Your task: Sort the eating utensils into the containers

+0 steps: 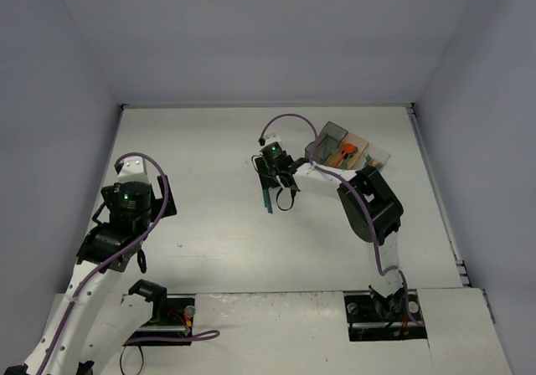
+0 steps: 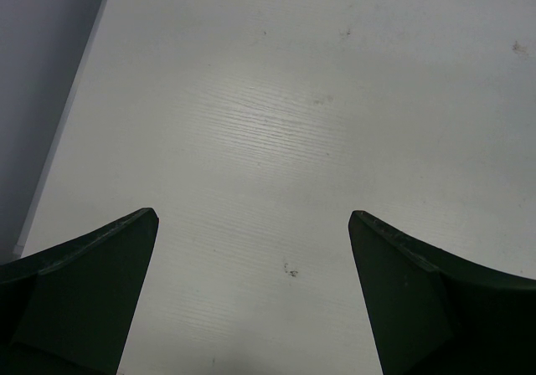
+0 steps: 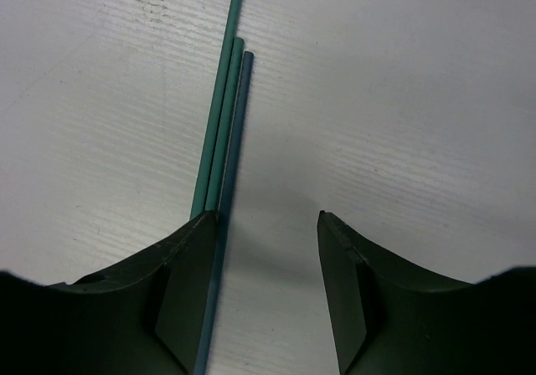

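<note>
Teal utensil handles [image 3: 219, 132], three together, lie on the surface [image 3: 394, 99] at the inner edge of one of the right fingers [image 3: 126, 308], half open and empty, so closing may clamp all three or ride over them; the left fingers [image 2: 75, 300] gape empty.

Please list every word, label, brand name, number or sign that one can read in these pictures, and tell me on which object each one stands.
There are none: no readable text in any view.
The containers, the teal utensils and the table carry no print or label that can be seen.
A small green light glows on the left arm and another on the right arm; these are lamps, not writing.
</note>
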`<action>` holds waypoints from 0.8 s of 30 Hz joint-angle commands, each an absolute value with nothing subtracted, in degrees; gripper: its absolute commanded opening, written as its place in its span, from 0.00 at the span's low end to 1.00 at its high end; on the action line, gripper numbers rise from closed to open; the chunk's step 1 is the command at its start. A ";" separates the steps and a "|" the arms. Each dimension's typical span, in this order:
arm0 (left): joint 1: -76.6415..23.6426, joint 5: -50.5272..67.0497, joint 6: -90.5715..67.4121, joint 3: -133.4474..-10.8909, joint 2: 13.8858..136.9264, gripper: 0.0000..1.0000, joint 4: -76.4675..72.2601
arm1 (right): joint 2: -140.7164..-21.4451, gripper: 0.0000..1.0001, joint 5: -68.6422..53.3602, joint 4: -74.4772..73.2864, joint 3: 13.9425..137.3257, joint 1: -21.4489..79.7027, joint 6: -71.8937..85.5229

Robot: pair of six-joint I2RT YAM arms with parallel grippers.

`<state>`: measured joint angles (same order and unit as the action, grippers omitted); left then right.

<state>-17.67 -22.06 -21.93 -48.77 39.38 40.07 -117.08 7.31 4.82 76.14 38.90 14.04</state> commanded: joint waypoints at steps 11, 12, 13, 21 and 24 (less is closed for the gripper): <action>-18.02 -22.48 -22.15 -49.33 40.34 0.97 37.88 | -115.00 0.38 10.24 6.50 73.64 38.34 13.49; -18.02 -22.42 -22.15 -49.39 40.36 0.97 37.89 | -114.27 0.36 10.38 6.50 72.78 38.41 13.33; -18.02 -22.47 -22.15 -49.39 40.46 0.97 37.94 | -113.67 0.35 10.48 6.45 72.13 38.41 13.13; -18.02 -22.15 -22.06 -49.39 41.05 0.97 37.88 | -108.31 0.26 9.73 6.14 66.73 38.89 14.75; -18.02 -22.15 -22.06 -49.48 41.13 0.97 37.80 | -107.25 0.24 9.16 5.65 65.01 39.87 16.72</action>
